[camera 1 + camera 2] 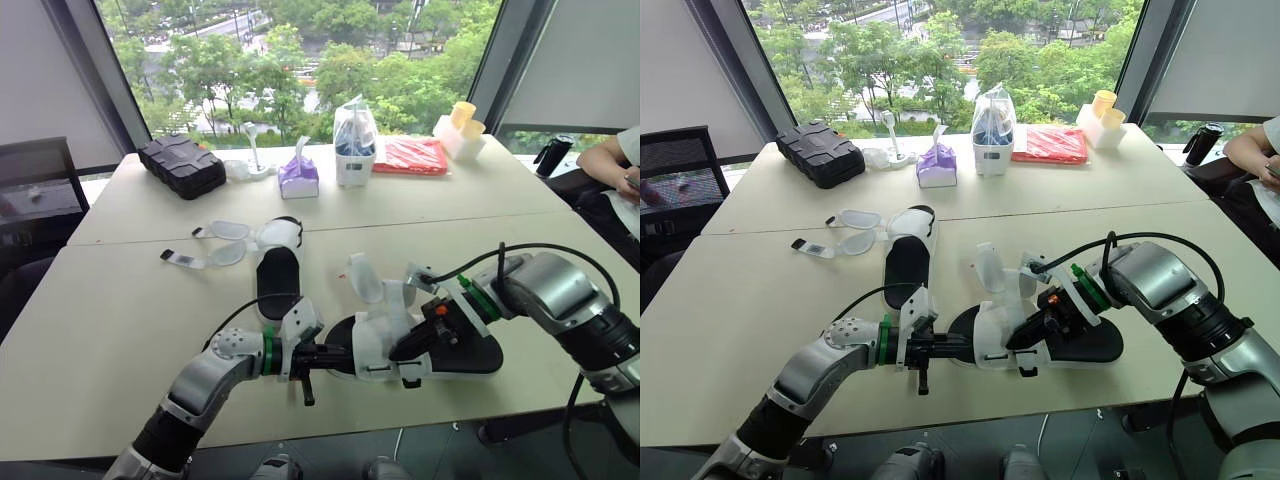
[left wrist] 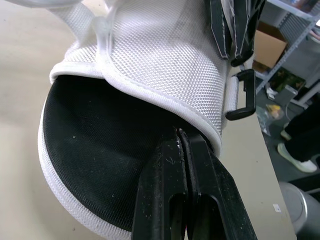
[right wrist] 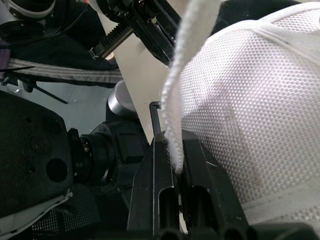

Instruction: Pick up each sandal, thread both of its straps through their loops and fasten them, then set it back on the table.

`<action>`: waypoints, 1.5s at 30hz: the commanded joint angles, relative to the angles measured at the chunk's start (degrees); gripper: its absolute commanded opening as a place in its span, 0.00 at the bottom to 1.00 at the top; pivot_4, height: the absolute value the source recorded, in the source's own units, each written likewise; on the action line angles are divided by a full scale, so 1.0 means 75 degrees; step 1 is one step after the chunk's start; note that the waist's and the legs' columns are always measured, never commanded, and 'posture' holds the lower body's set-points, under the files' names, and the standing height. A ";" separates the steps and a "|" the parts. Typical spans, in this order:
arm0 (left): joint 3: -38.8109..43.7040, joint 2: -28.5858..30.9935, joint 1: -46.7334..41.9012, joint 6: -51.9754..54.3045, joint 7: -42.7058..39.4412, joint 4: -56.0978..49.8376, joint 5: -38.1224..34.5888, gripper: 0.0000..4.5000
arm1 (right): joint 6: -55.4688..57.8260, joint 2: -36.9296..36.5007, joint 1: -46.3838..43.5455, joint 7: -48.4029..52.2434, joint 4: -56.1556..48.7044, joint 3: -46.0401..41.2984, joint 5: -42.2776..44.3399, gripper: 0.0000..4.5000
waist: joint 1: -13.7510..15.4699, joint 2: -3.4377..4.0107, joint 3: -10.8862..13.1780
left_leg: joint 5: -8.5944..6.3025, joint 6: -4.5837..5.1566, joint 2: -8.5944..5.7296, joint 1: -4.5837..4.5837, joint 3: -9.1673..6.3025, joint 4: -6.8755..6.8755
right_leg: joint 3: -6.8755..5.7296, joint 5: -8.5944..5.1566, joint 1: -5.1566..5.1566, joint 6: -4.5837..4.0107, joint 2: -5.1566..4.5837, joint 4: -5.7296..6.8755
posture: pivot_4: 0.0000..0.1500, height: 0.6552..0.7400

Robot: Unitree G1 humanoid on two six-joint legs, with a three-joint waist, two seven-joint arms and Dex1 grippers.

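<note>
- L gripper (image 2: 179, 133): fingers clamped tight on the white mesh edge of near sandal (image 1: 470, 358), at its heel end.
- Near sandal: on table (image 1: 120, 340) by the front edge, btwn both grippers.
- R gripper (image 3: 172, 142): pinched shut on the sandal's white strap (image 3: 187, 60).
- Other sandal (image 1: 278, 275): mid-table, straps loose, splayed to its left.
- Far row: black case (image 1: 181, 165), shut; purple tissue pack (image 1: 299, 176), tissue sticking up; clear bag (image 1: 355, 130) w/ blue stuff; white tray (image 1: 447, 133) w/ yellow cups.
</note>
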 commanded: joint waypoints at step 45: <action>-0.0256 -0.0014 -0.0090 0.0219 -0.0234 0.0013 0.0007 0.00 | 0.0143 -0.0530 0.0699 -0.1024 -0.1132 -0.1238 0.1154 0.66 | 0.0003 0.0000 0.0000 | 0.0000 0.0002 0.0000 -0.0001 0.0002 0.0003 | 0.0001 0.0000 0.0003 -0.0001 -0.0002 -0.0002 | 1.00 1.00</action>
